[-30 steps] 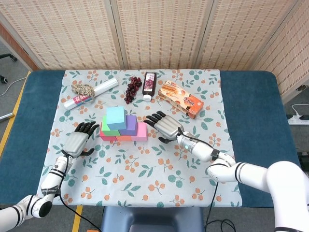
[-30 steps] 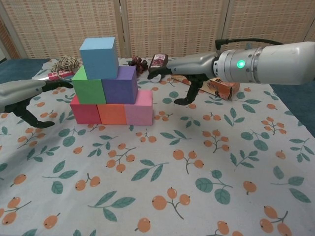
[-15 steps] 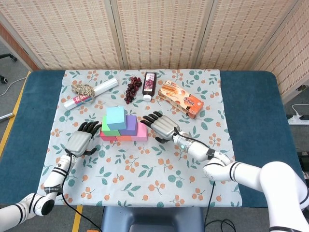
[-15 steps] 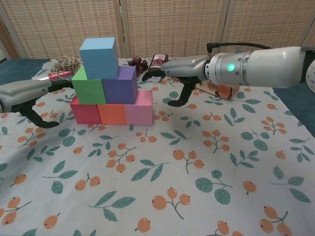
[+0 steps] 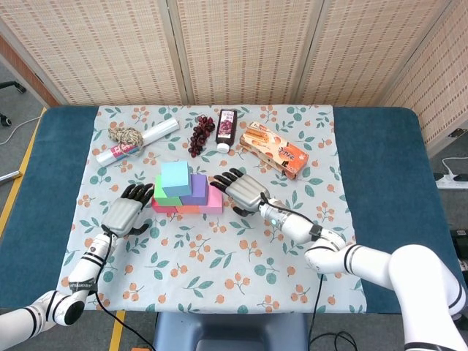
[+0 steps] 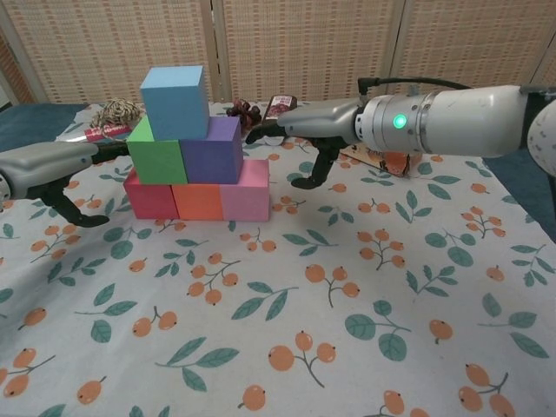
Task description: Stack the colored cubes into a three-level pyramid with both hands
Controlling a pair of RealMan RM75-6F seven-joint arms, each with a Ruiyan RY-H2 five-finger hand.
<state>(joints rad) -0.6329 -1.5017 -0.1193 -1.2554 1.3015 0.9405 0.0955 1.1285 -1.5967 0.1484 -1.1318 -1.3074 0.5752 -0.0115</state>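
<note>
A three-level pyramid stands mid-table: red cube [image 6: 149, 195], orange cube [image 6: 199, 201] and pink cube [image 6: 244, 193] at the bottom, green cube [image 6: 157, 159] and purple cube [image 6: 212, 149] above them, and a light blue cube [image 6: 176, 101] [image 5: 175, 178] on top. My left hand [image 5: 125, 213] [image 6: 52, 167] is open just left of the stack, fingers reaching toward the bottom row. My right hand [image 5: 242, 189] [image 6: 306, 127] is open just right of the stack, fingers spread near the pink cube. Neither hand holds anything.
Along the table's far side lie a rope coil [image 5: 126, 135], a white roll [image 5: 139, 142], dark grapes [image 5: 200, 133], a brown bottle [image 5: 227, 129] and an orange snack box [image 5: 274, 148]. The floral cloth [image 5: 219, 256] covers the table.
Both hands have drawn closer to the stack: the left hand moved right, the right hand moved left. The cubes have not moved.
</note>
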